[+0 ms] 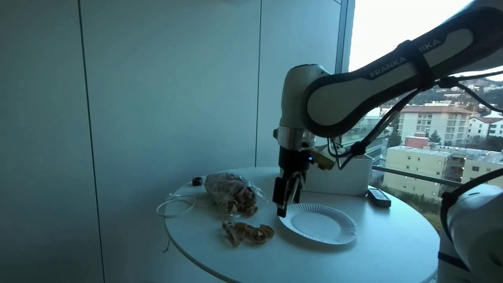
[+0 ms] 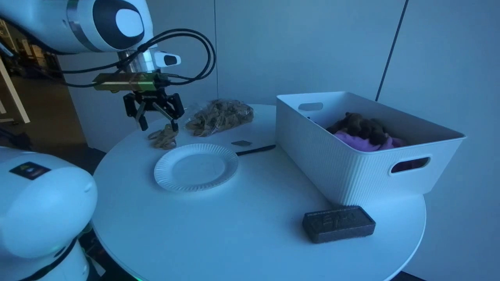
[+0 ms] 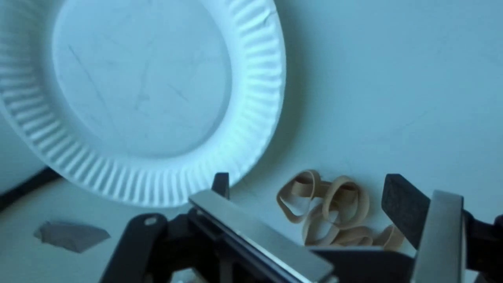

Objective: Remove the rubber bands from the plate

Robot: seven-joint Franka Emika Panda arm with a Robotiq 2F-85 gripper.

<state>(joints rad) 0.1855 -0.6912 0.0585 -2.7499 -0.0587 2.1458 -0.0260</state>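
In an exterior view the round table [image 2: 234,238] spreads broadly from the plate [image 2: 195,169] toward five and six o'clock, where its edge runs out of sight; between eight and nine the robot's base [image 2: 47,210] hides part of it. A white box [image 2: 312,156] stands at the plate's three o'clock, a black block [image 2: 339,225] at four. In an exterior view a white cord [image 1: 173,216] loops past the table's edge at nine. The box holds a purple piece [image 2: 356,142] with brown lumps [image 2: 357,125] on it; a see-through bag [image 2: 218,111] at the plate's one o'clock is full of tan loops [image 2: 226,121]. The rubber bands [image 3: 344,204] lie on the table just beside the plate, at its four o'clock in the wrist view: broad, flat, tan rings, curled and overlapping in a small heap. The gripper [image 2: 159,127] hangs near them but apart, fingers spread wide and gripping nothing.
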